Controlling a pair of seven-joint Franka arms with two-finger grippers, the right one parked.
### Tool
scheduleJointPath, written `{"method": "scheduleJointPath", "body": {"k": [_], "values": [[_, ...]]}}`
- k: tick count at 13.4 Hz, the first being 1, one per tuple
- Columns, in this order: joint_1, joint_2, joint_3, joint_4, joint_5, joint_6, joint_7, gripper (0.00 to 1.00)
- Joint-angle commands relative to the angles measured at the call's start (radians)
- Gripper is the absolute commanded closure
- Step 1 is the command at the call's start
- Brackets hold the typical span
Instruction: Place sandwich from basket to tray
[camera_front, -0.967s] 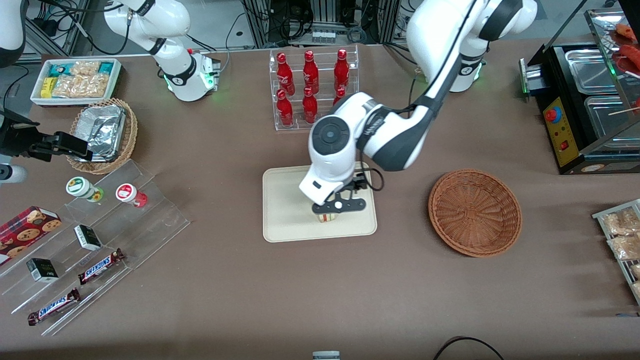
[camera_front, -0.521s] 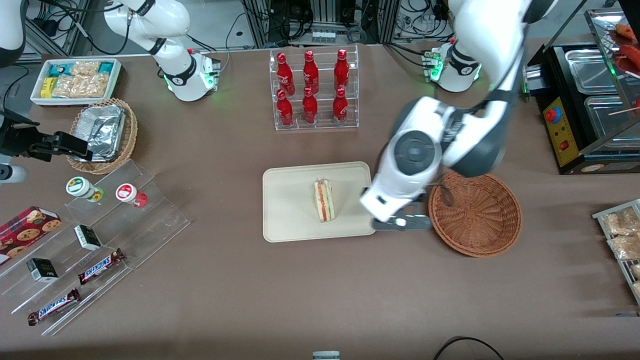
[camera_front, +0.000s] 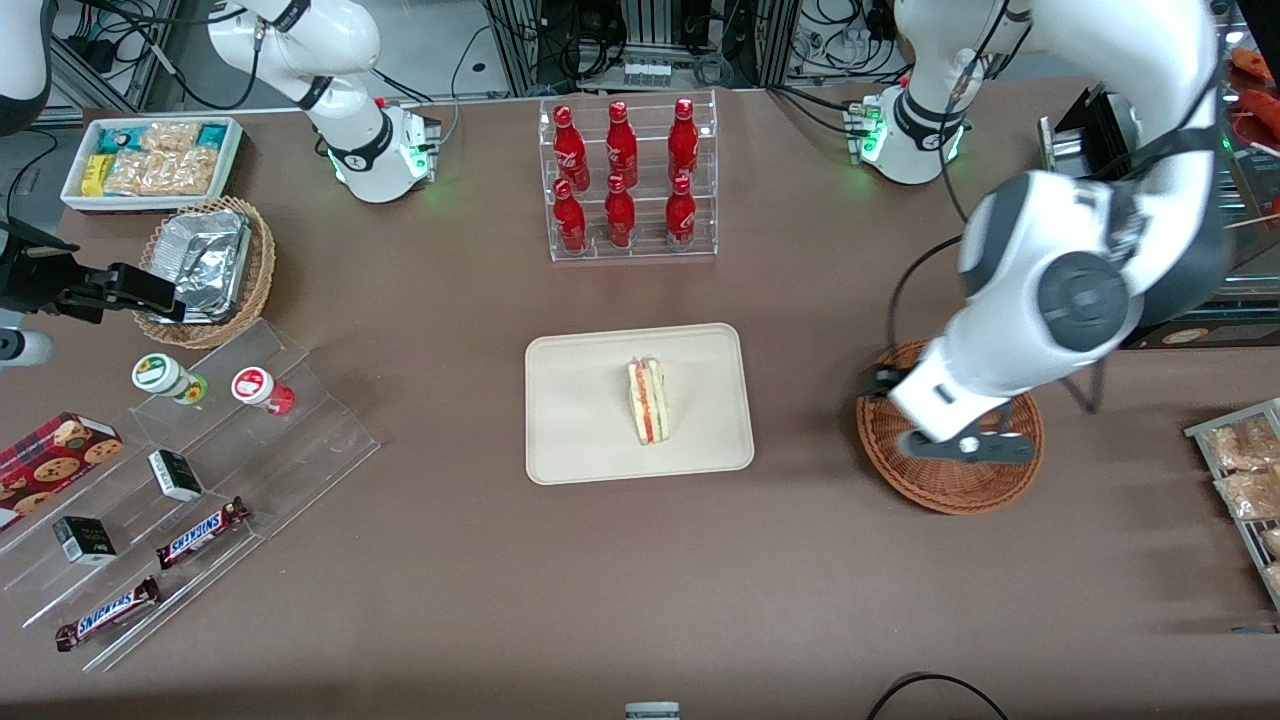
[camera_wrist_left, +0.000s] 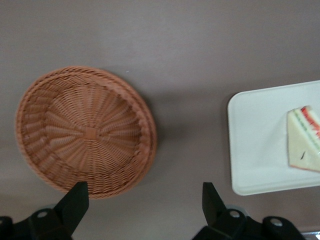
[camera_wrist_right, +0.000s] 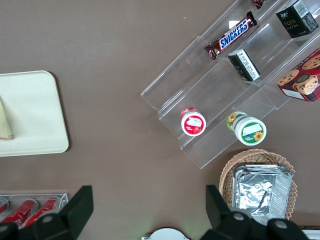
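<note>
The sandwich (camera_front: 648, 401), a tan wedge with red, white and green layers, lies on the cream tray (camera_front: 575, 440) at the table's middle; both also show in the left wrist view, sandwich (camera_wrist_left: 304, 140) on tray (camera_wrist_left: 255, 145). The reddish-brown wicker basket (camera_front: 950, 490) stands empty beside the tray, toward the working arm's end; it also shows in the left wrist view (camera_wrist_left: 85, 130). My left gripper (camera_front: 965, 448) hangs high above the basket, open and empty, its black fingers (camera_wrist_left: 75, 200) spread wide.
A clear rack of red bottles (camera_front: 625, 180) stands farther from the front camera than the tray. A food warmer (camera_front: 1160, 200) and packets (camera_front: 1245, 470) lie at the working arm's end. Snack shelves (camera_front: 180, 470) and a foil-container basket (camera_front: 205, 265) lie toward the parked arm's end.
My left gripper rose, open and empty, from above the sandwich on the tray and swung away sideways to above the basket. The sandwich stays on the tray.
</note>
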Motion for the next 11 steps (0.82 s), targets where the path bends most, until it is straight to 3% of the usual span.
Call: {"method": "scheduleJointPath", "body": {"k": [1, 11], "values": [[0.058, -0.155, -0.009, -0.147, -0.015, -0.005, 0.070, 0.00], [0.167, -0.315, 0.062, -0.135, 0.004, -0.200, 0.131, 0.00]]}}
